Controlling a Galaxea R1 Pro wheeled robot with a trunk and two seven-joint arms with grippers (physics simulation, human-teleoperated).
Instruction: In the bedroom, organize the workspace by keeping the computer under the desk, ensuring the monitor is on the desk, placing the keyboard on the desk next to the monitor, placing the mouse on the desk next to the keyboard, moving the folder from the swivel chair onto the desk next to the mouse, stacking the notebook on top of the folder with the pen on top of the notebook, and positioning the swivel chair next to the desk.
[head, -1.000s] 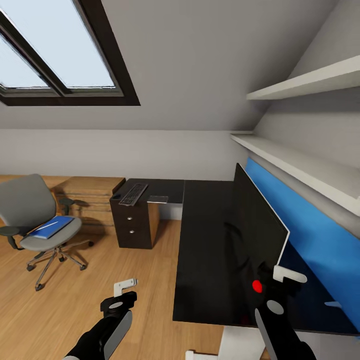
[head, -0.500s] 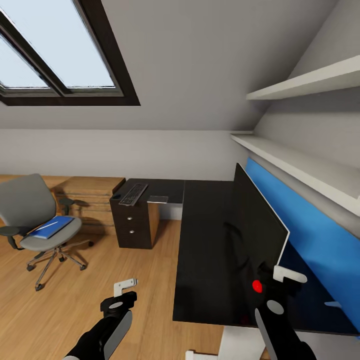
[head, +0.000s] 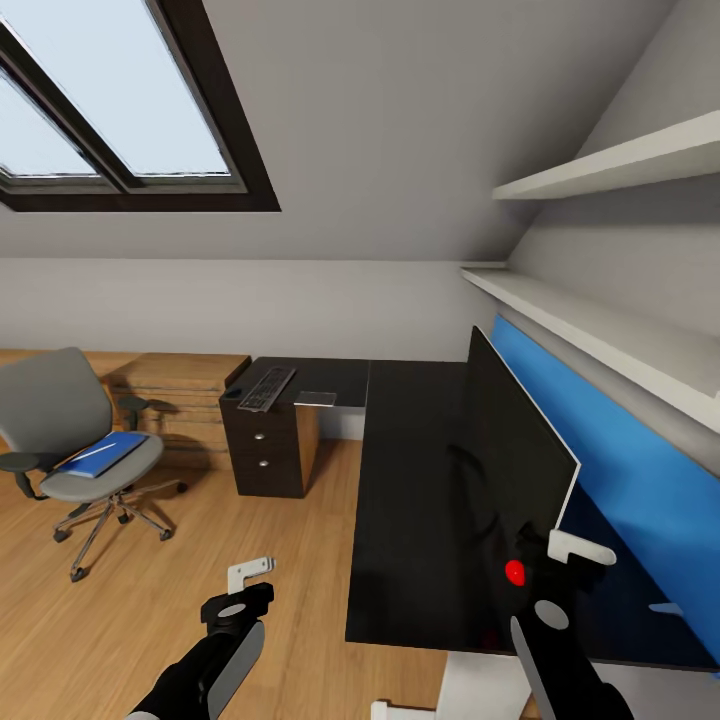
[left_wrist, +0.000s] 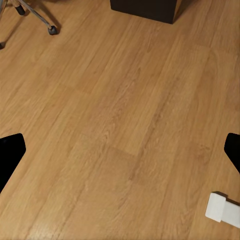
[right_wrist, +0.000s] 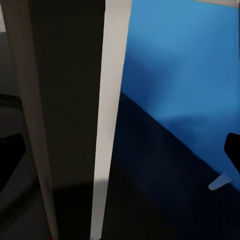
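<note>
Right gripper (head: 560, 572) held at near edge of wide flat black monitor (head: 505, 455) on glossy black desk (head: 405, 500); jaws apart around edge, contact not discernible. Left gripper (head: 240, 590) held open over wooden floor (left_wrist: 120, 125). Bright blue folder (head: 100, 453) seen far left on grey swivel chair (head: 70, 430); dark keyboard (head: 267, 388) beyond.

no visible change, right hand (head: 560, 570) motionless beside the monitor (head: 515, 460)

An attic home office: skylight (head: 110, 100) in the sloped ceiling, wooden floor (head: 190, 560), black table (head: 410, 470), swivel chair (head: 70, 430), wall shelves (head: 600, 330).
</note>
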